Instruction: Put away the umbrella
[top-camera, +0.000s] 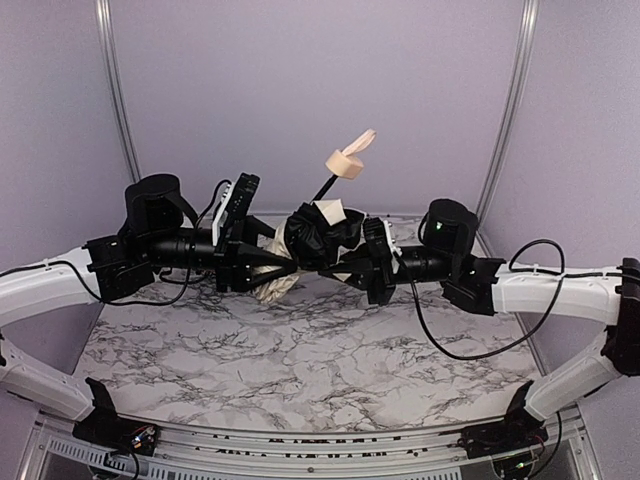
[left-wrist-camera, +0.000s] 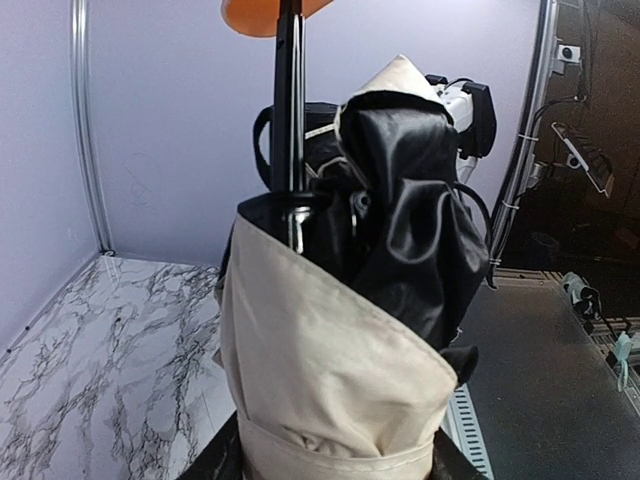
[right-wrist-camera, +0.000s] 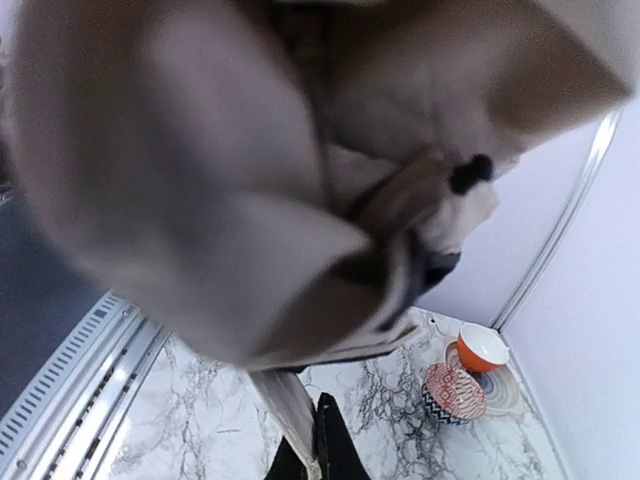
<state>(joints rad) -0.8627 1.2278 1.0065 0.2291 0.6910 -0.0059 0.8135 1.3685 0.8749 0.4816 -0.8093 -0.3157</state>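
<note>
Cream canopy (left-wrist-camera: 330, 370) is bunching where your left fingers (top-camera: 262, 261) are pinching the umbrella (top-camera: 320, 235), hanging above the desk (top-camera: 320, 370). Your right fingers (top-camera: 368, 258) are shut on its thin strap, below the folds. Slack fabric is risking slipping free, dropping it.

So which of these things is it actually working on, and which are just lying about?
In the job: the umbrella, with the left gripper and the right gripper holding it above the table.
Just lying about: the orange bowl and the patterned bowl beside it, by the wall.
</note>
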